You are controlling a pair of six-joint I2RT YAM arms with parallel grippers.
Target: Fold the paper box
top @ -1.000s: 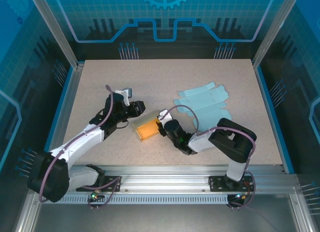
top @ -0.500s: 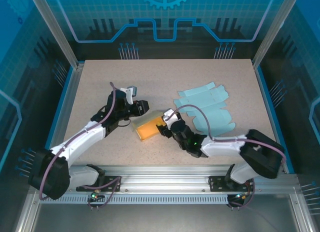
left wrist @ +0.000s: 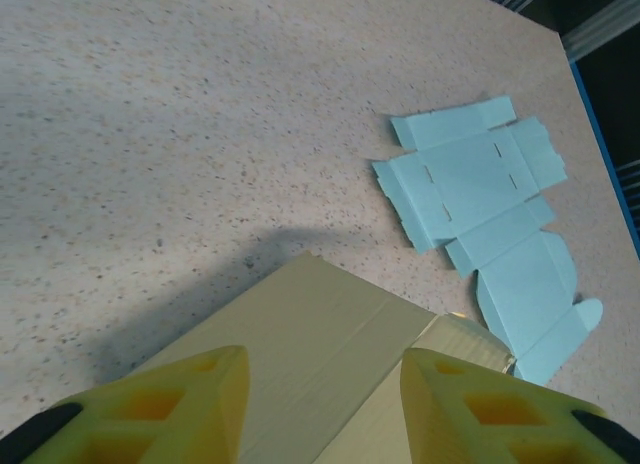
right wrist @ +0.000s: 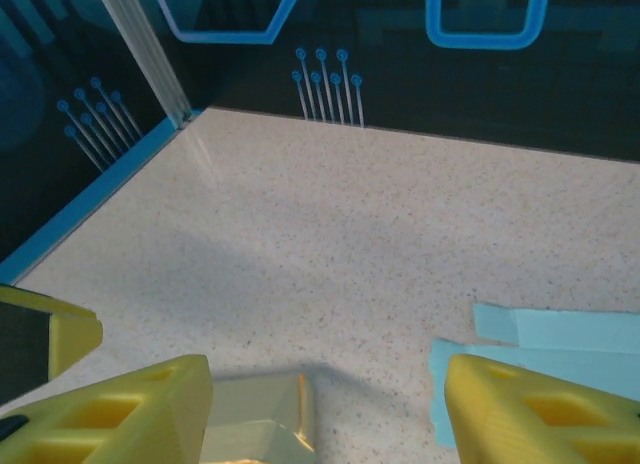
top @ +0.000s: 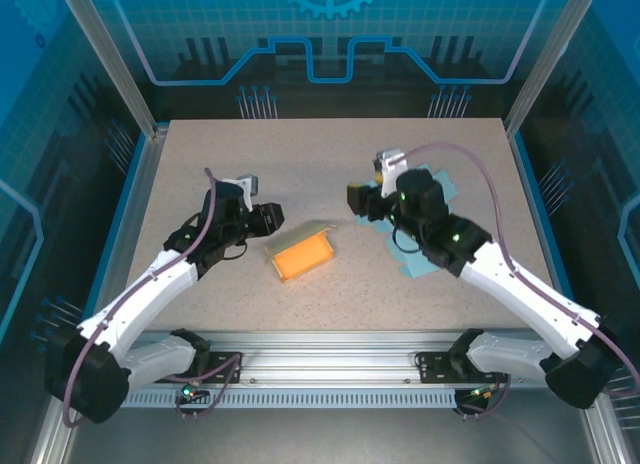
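Note:
The paper box (top: 302, 255), orange inside with a khaki flap raised along its back, lies open on the table's middle. My left gripper (top: 271, 217) hovers just left of it, open and holding nothing. In the left wrist view the box's khaki panel (left wrist: 320, 334) lies below the gripper (left wrist: 322, 369), between the yellow fingers (left wrist: 205, 384). My right gripper (top: 358, 199) hangs open, up and to the right of the box and apart from it. The box's corner (right wrist: 268, 416) shows low between the right gripper's (right wrist: 325, 384) fingertips (right wrist: 480, 389).
Flat light-blue box blanks (top: 418, 264) lie right of centre, partly under my right arm, and spread out in the left wrist view as blanks (left wrist: 480, 184). A blue border and metal posts (right wrist: 140, 44) fence the table. The aluminium rail (top: 330, 349) runs along the near edge.
My right gripper has left the box's right side, risen and swung back-right over the blue blanks, jaws wider. My left gripper has drawn slightly back and opened a little. The box stays put.

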